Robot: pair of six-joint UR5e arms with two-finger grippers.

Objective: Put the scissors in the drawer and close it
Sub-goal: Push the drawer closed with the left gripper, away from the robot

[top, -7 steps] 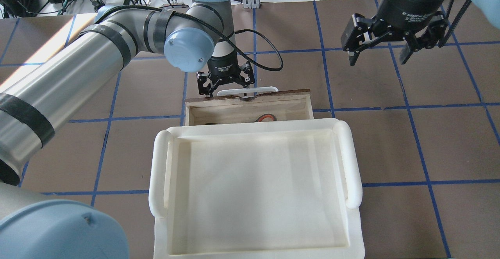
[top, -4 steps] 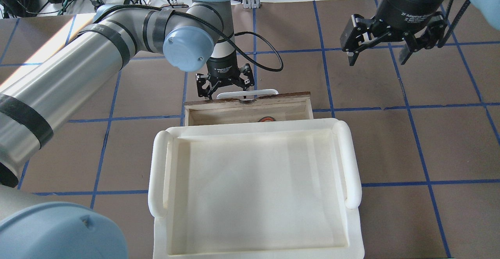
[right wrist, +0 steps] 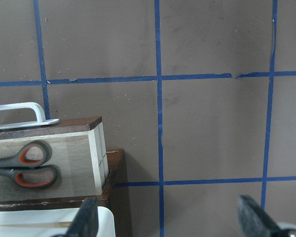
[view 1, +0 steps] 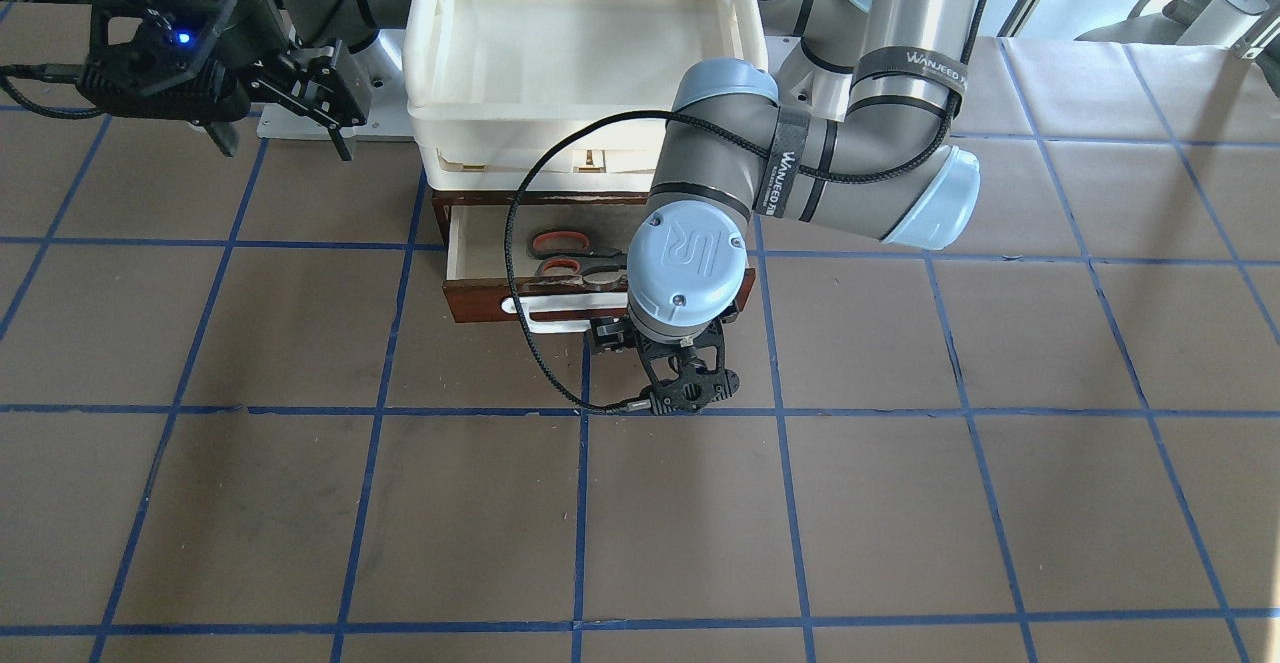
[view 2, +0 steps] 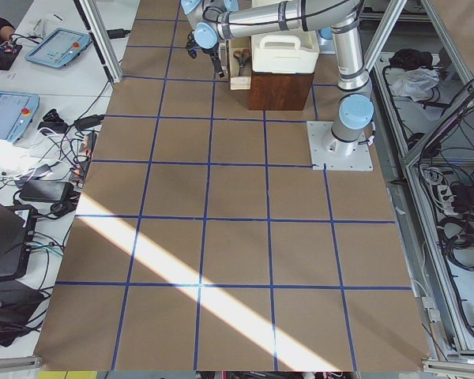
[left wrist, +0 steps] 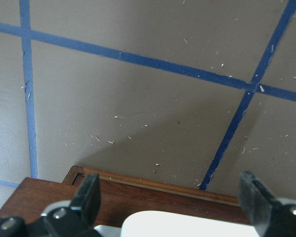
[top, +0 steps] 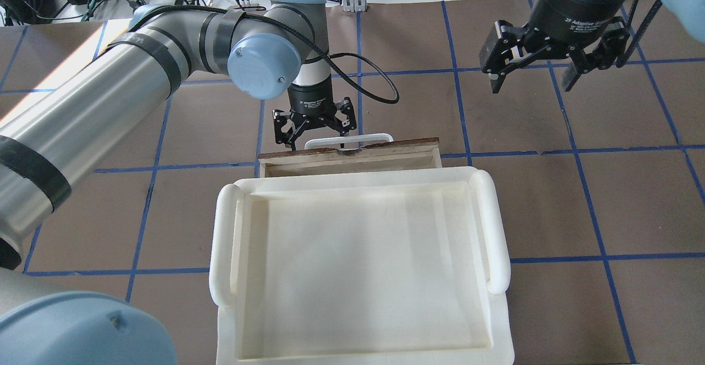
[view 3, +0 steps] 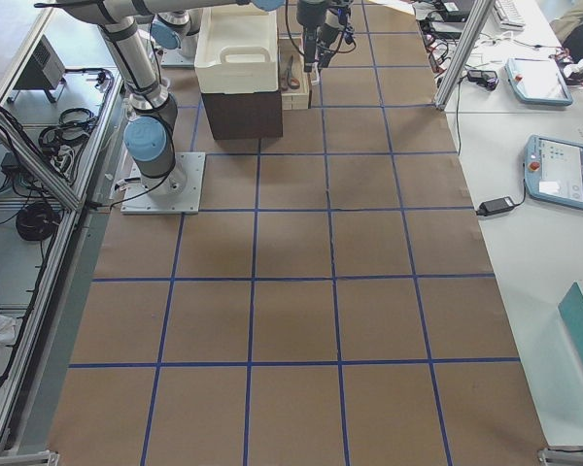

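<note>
The scissors (view 1: 565, 255), with orange-red and black handles, lie inside the partly open drawer (view 1: 490, 303); they also show in the right wrist view (right wrist: 27, 163). In the overhead view the tray's edge hides them. The drawer (top: 352, 153) has a dark brown front and a white bar handle (top: 348, 138). My left gripper (top: 315, 136) is open at the drawer's front, with the handle (left wrist: 187, 224) low between its fingers (left wrist: 89, 195). My right gripper (top: 531, 81) is open and empty, raised to the drawer's right.
A cream-white plastic tray (top: 352, 189) sits on top of the dark wooden cabinet (view 3: 243, 112) that holds the drawer. The brown table (view 1: 640, 513) has a grid of blue tape. The left arm's black cable (view 1: 515, 323) loops beside the drawer.
The drawer has slid in toward the cabinet, so its opening is narrower and the overhead view no longer shows the scissors. My left gripper moved with the drawer's front. The right gripper stayed put.
</note>
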